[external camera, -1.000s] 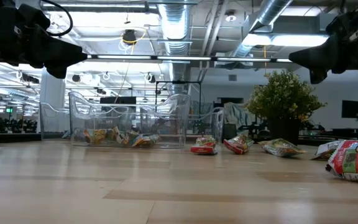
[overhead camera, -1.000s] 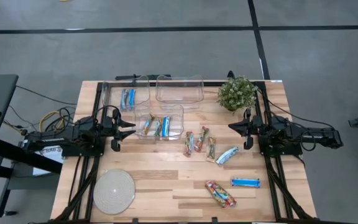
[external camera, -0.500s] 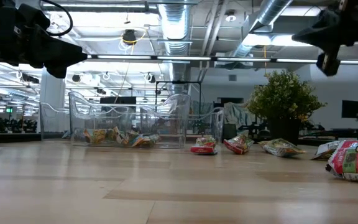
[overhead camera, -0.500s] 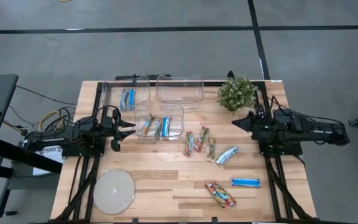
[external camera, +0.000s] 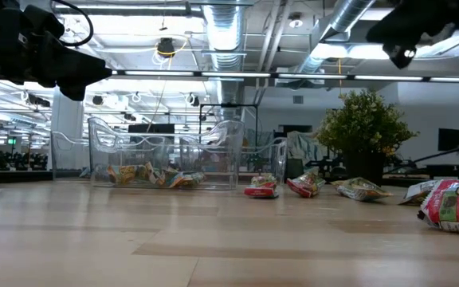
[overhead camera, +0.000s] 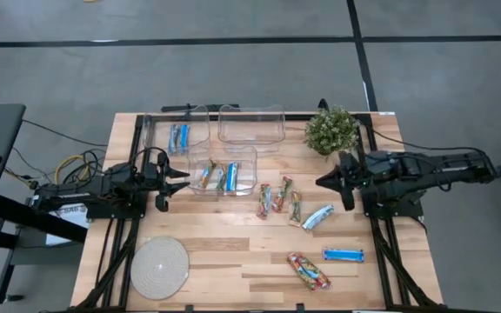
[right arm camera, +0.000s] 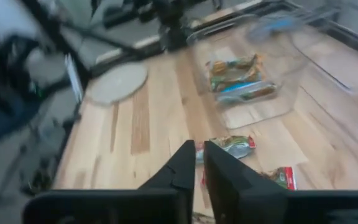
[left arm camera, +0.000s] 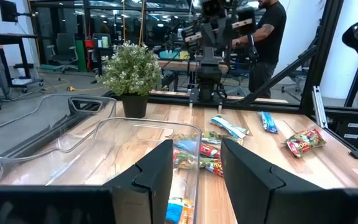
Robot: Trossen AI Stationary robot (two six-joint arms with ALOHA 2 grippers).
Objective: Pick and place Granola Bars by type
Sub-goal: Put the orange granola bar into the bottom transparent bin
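High view: six bars lie loose on the bench [overhead camera: 233,261]: three multicoloured ones [overhead camera: 278,198] side by side, a silvery-blue one [overhead camera: 317,216] next to them, a bright blue one [overhead camera: 344,255] and another multicoloured one [overhead camera: 308,271] nearer the front. There are three clear bins. The left bin [overhead camera: 179,130] holds blue bars, the near bin [overhead camera: 223,170] holds about three mixed bars, and the far bin [overhead camera: 251,124] shows nothing inside. One plant [overhead camera: 330,129] and one pale disc [overhead camera: 159,267] also stand there. The left end effector [overhead camera: 174,177] waits beside the near bin, the right end effector [overhead camera: 334,180] hovers by the plant.

Low view: a wrapper [external camera: 455,206] at the right edge reads "CH".

Left wrist view: fingers [left arm camera: 157,173] stand apart, holding nothing.

Right wrist view: fingers [right arm camera: 183,167] are nearly together, holding nothing.
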